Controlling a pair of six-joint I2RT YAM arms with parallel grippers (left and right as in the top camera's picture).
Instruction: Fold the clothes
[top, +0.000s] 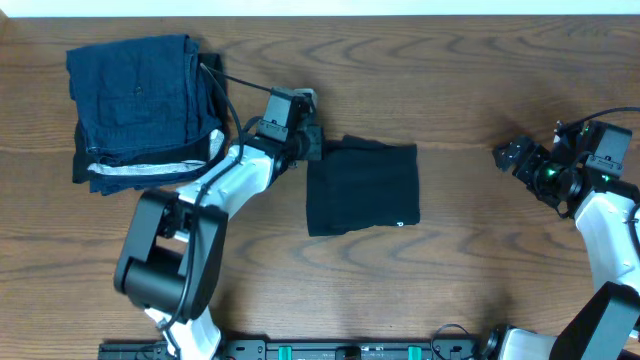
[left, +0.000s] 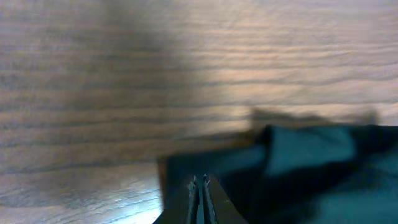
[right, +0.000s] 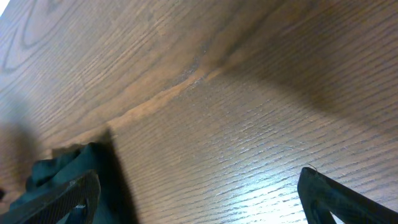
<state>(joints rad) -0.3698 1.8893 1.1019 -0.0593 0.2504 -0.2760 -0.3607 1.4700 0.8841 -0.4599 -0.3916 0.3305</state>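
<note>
The clothes (top: 362, 188), a black T-shirt, lie folded into a rough square in the middle of the table. My left gripper (top: 318, 142) sits at the shirt's far left corner. In the left wrist view its fingertips (left: 199, 182) are pressed together over the dark fabric (left: 311, 168), and no cloth shows between them. Off to the right, my right gripper (top: 506, 155) hangs over bare wood, well apart from the shirt. Its fingers (right: 336, 199) stand wide open with nothing between them, and the shirt's edge (right: 59, 165) shows at the left of that view.
A stack of dark blue folded garments (top: 140, 100) with a white-striped edge lies at the back left, close behind the left arm (top: 225, 185). Bare wooden tabletop (top: 470, 90) separates the shirt from the right arm.
</note>
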